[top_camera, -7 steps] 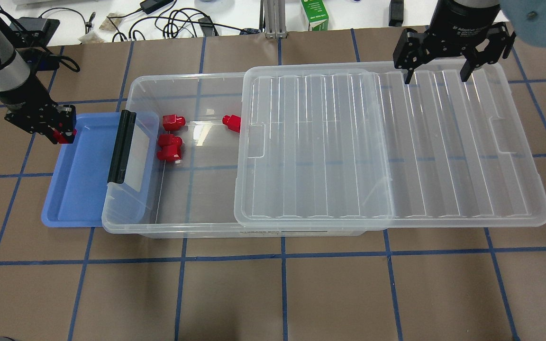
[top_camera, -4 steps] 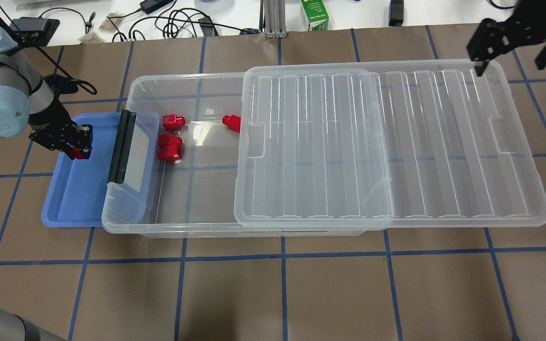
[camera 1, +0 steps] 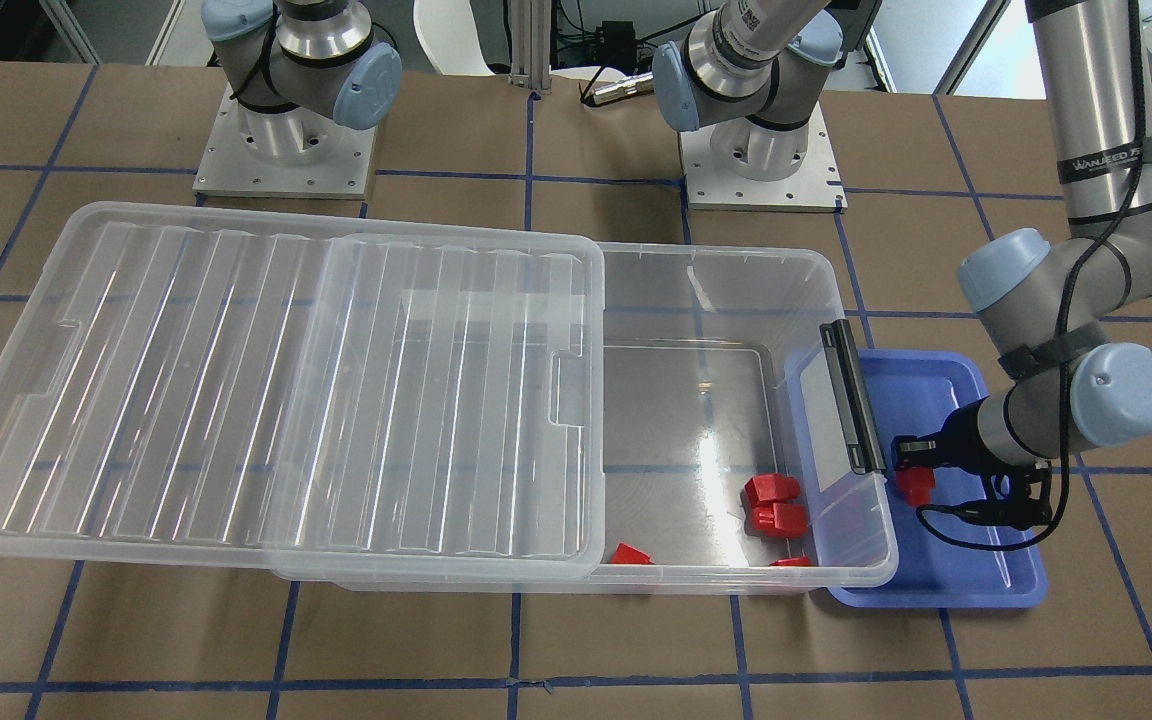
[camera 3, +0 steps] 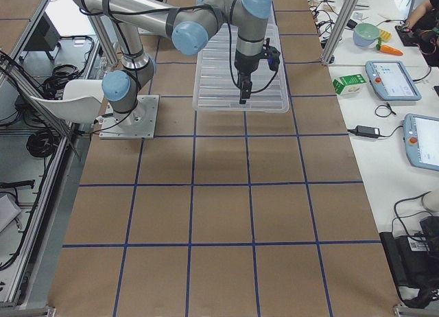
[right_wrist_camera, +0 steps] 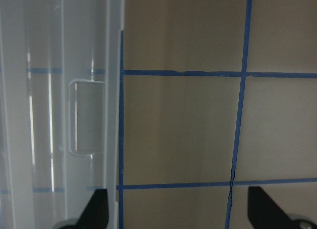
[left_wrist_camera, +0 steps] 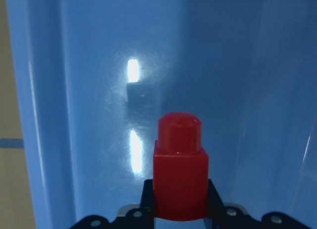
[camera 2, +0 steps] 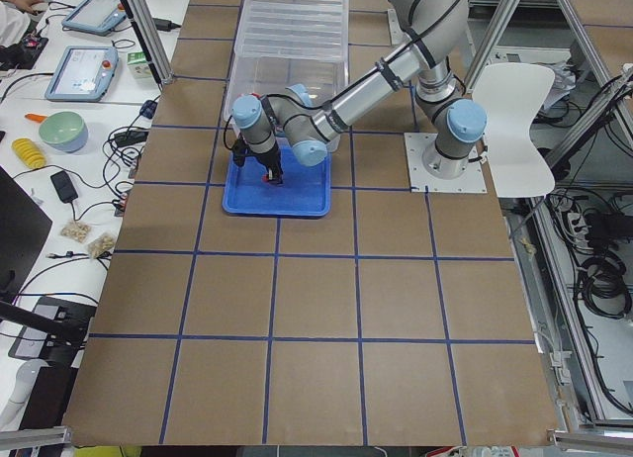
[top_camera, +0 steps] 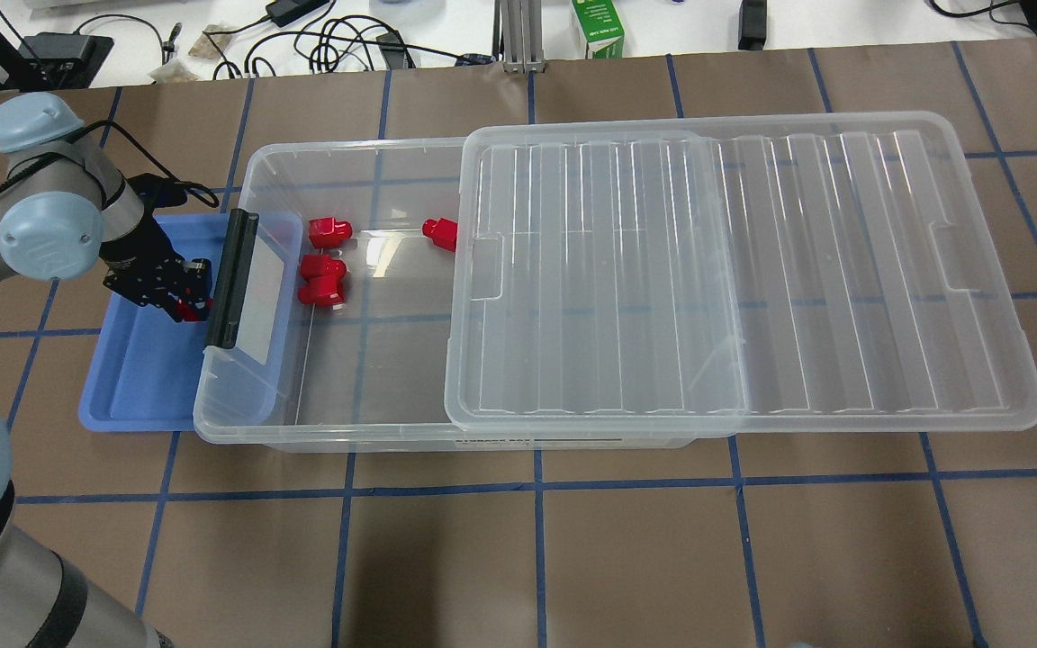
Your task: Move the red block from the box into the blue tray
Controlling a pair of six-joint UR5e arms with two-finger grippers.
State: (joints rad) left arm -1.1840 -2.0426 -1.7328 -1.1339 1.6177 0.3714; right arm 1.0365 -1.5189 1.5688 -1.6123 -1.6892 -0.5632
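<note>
Vs 1 sec ago: the left tool (top_camera: 184, 301) has come off the blue tray's (top_camera: 136, 378) far-left rim and moved inward. It's now over the tray floor, just beside the black latch bar (top_camera: 230, 279) on the box (top_camera: 356, 148) end. The right tool (right_wrist_camera: 181, 211) has left its pos. above the lid (top_camera: 843, 270) and swung out past the lid's right end; the overhead view shows only a dark sliver of it at the frame edge. The box, the lid and the four other red pieces (top_camera: 322, 281) inside the box haven't shifted.

The left tool is clamped on the red block (left_wrist_camera: 179, 174), fingers either side of its lower body. The right tool's fingers stand wide apart w/ nothing btwn them, over bare worktop (right_wrist_camera: 183, 130) next to the lid edge.

The block is bright red, glossy plastic: a squarish body w/ a narrower round-topped stub, stub pointing away from the tool toward the tray floor. It's inside the tray's outline, on the side nearest the box (I can't tell from any view whether it touches the floor). In the front-facing view it shows as a small red spot (camera 1: 913, 485) just past the latch bar, w/ the tray rim (camera 1: 996, 570) around it.
</note>
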